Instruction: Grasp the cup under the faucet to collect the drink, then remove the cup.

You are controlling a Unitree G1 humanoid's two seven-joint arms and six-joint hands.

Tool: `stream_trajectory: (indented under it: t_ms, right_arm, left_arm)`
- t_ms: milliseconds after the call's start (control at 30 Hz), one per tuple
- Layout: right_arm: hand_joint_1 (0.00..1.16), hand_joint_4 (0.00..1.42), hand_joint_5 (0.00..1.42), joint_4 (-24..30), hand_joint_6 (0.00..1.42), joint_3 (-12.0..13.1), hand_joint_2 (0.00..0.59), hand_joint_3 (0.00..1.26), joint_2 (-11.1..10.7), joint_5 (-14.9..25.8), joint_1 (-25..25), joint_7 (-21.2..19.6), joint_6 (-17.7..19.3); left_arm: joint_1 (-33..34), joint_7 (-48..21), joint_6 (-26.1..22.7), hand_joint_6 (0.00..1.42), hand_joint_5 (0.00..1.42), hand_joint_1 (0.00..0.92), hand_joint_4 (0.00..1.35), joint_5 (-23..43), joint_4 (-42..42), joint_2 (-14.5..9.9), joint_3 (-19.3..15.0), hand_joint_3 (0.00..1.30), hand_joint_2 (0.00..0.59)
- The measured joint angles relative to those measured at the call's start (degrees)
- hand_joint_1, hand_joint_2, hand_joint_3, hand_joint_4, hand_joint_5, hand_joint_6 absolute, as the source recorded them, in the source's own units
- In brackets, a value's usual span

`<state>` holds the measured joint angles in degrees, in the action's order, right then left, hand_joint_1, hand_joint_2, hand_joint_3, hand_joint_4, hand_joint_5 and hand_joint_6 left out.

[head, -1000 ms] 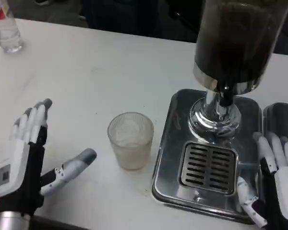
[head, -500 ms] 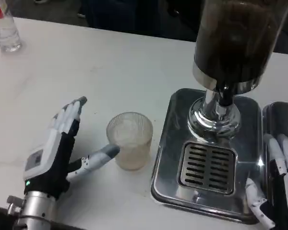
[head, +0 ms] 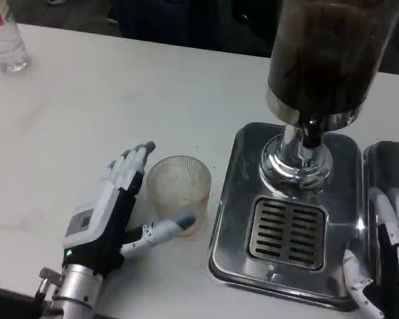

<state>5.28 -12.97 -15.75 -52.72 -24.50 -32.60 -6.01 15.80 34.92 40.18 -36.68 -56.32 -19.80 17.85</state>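
A clear ribbed cup point(head: 179, 193) stands upright on the white table, left of the steel drip tray point(head: 233, 219). My left hand point(head: 116, 209) is around it from the left: the thumb lies along the cup's near base and the fingers reach up beside its left wall, not closed tight. The dispenser's dark tank point(head: 329, 53) stands on a chrome column, with the black faucet point(head: 312, 136) above the slotted grate point(head: 288, 230). My right hand point(head: 386, 266) waits at the tray's right edge, fingers apart and holding nothing.
A clear plastic bottle point(head: 5, 40) stands at the far left corner. A second steel tray edge point(head: 386, 163) shows at the right border. Bare white table lies behind and left of the cup.
My left hand has moved right across the table and come up against the cup, its thumb lying across the near side. My right hand has shifted slightly to the right.
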Motion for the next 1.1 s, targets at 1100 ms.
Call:
stream_trajectory:
  t_ms: [1100]
  right_arm:
    - [0.18,0.03,0.04,2.41,0.11,-0.76,0.516,0.08,1.08,-0.03,-2.60,0.55,-1.15]
  left_arm:
    - [3.68,2.71,1.97,0.07,0.13,0.347,0.00,1.62,-8.06,4.49,1.38,0.00,0.028]
